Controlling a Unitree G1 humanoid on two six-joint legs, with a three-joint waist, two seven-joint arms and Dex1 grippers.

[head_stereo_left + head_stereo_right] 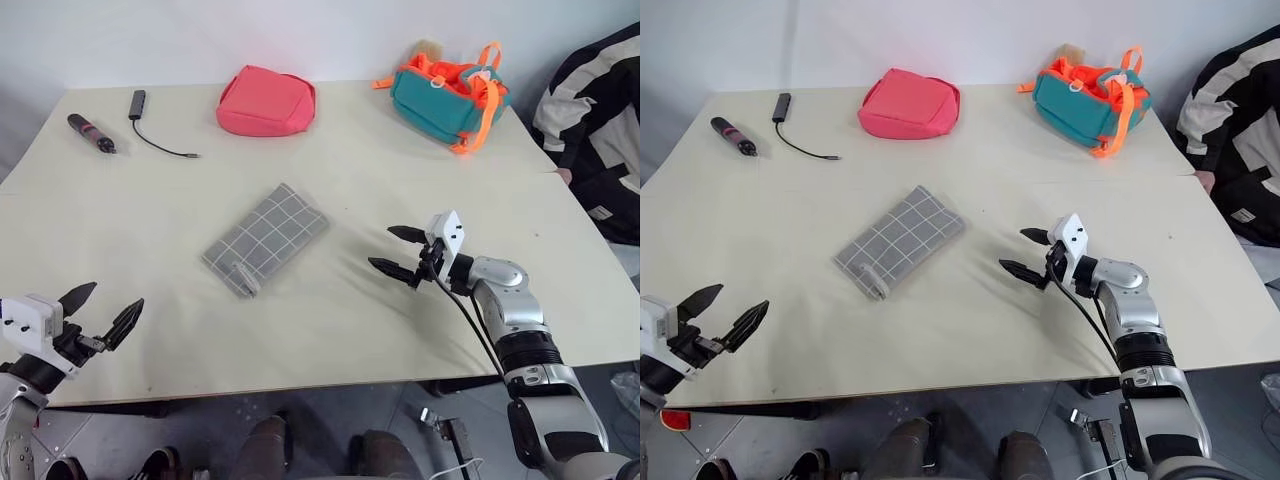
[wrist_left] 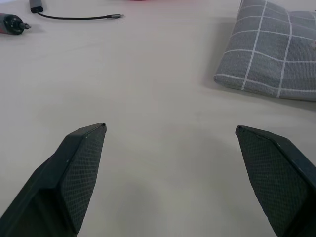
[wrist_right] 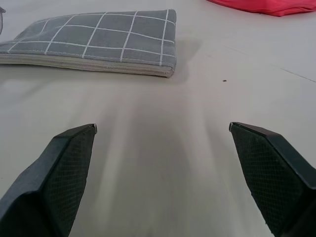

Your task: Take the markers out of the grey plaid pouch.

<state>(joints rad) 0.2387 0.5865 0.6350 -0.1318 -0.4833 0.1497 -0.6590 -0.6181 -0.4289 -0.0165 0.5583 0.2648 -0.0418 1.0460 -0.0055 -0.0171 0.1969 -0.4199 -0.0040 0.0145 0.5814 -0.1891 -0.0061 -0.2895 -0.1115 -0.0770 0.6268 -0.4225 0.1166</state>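
The grey plaid pouch [image 1: 266,238] lies flat and zipped in the middle of the table, its pull tab [image 1: 243,277] at the near end. The markers are hidden. My right gripper [image 1: 396,251] hovers open just right of the pouch, pointing at its zip edge [image 3: 89,64], a short gap apart. At the table's near left corner my left gripper [image 1: 103,310] is open and holds nothing; the pouch's corner [image 2: 269,54] lies ahead of it.
A pink-red pouch [image 1: 266,101] and a teal-and-orange bag [image 1: 447,92] sit at the back of the table [image 1: 330,330]. A dark pen-like tool [image 1: 91,133] and a black cable adapter [image 1: 150,125] lie at the back left. A person's dark jacket [image 1: 598,120] is at the right edge.
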